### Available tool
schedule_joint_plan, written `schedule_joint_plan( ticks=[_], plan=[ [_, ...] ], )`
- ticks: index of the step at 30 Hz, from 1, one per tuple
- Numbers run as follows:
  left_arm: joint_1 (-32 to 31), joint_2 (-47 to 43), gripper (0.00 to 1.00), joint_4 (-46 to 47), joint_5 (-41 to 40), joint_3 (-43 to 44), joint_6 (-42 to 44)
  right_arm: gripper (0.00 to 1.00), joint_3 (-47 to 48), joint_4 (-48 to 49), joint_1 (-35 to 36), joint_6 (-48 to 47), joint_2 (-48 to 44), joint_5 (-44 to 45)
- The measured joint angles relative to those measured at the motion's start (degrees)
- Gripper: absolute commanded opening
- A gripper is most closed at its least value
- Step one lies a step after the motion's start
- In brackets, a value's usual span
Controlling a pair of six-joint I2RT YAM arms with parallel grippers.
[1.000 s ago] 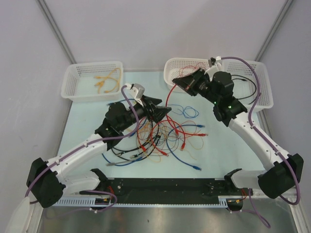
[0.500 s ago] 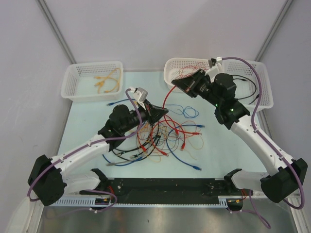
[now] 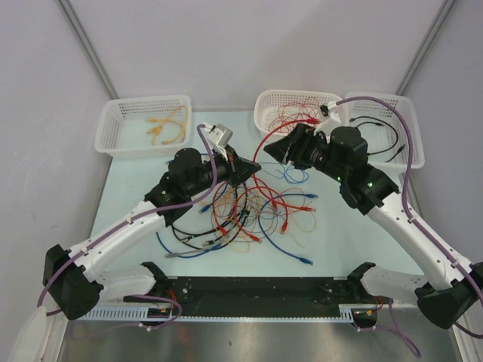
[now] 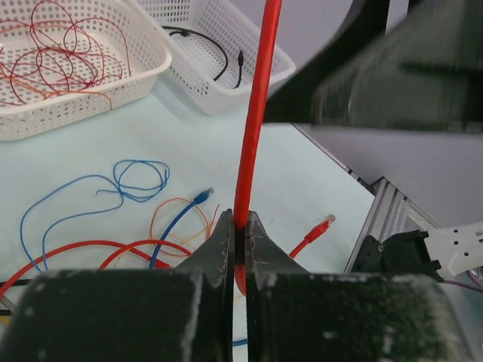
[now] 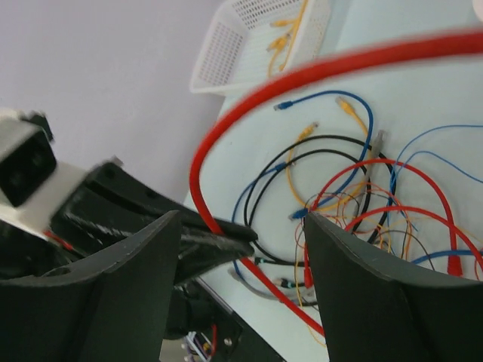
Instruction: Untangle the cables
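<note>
A thick red cable [image 3: 265, 139] arcs up from the tangle of cables [image 3: 256, 210] on the table. My left gripper [image 3: 253, 168] is shut on it, and the left wrist view shows the red cable [image 4: 255, 113] pinched between the closed fingers at the left gripper [image 4: 240, 235]. My right gripper [image 3: 269, 149] hovers just right of that arc with its jaws wide apart and nothing between them. In the right wrist view the open right gripper [image 5: 243, 219] frames the red cable [image 5: 198, 170] and the left arm's fingers [image 5: 219, 235].
A white basket [image 3: 110, 128] at the back left holds yellow and orange cables. A second basket [image 3: 266, 102] holds thin red cables, and a third one [image 3: 413, 143] beside it holds a black cable. Loose blue and red plug ends lie around the tangle.
My left gripper has shut on the thick red cable. My right gripper has opened, let that cable go and come away from the baskets toward the table's middle.
</note>
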Motion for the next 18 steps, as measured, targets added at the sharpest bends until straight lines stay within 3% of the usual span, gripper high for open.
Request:
schedule_joint_plan(
  ticks=[9,12,15,18],
  plan=[
    [0.0,0.59,0.0,-6.91,0.17,4.39,0.26,0.64,-0.42,-2.12,8.63,-5.57,-1.22,4.59],
    [0.0,1.11,0.0,-8.31,0.33,4.39,0.2,0.59,-0.42,-1.55,9.92,-6.49,0.04,5.81],
    [0.0,1.22,0.0,-8.92,0.76,4.39,-0.07,0.45,-0.5,-0.24,10.29,-7.13,2.12,6.67],
    [0.0,1.22,0.0,-9.03,1.2,4.39,-0.26,0.42,-0.61,0.68,10.32,-7.67,4.11,7.39]
  ],
)
